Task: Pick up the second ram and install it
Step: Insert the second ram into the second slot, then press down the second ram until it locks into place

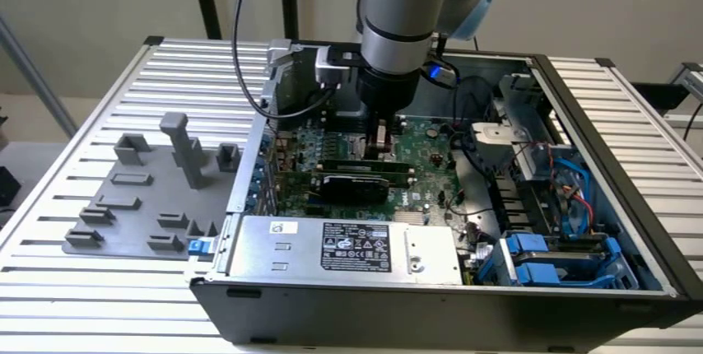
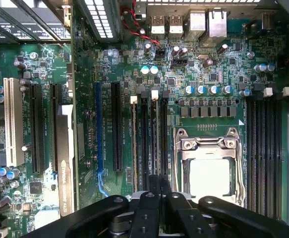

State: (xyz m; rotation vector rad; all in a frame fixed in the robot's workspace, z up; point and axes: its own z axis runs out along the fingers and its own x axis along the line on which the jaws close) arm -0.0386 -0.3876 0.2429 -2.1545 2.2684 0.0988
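Gripper (image 2: 154, 191) is seen with its fingers pinched fully together, parked low over the bank of memory slots (image 2: 149, 144) just beside the CPU socket (image 2: 208, 173). What looks like the second ram (image 2: 154, 144) is seen edge-on in the slot line running straight out from under the fingertips. Whether it's actually clamped between them or just sat on can't be told. Main worry, as judged from here: if the stick isn't squared up with the slot, it could get pressed in crooked and one end left riding high, or the board edge chipped. The filled socket is right alongside, so a sideways slip could see its frame caught. On the other side, another stick (image 2: 134, 144) sits close, so that one could get knocked too. Further out, the white latch (image 2: 154, 94) at the far end of the slot has to be cleared or it won't be snapped home. From the exterior view the gripper (image 1: 380, 144) is buried between the graphics card (image 1: 351, 181) and loose cables (image 1: 467, 99), so a snag can't be ruled out.
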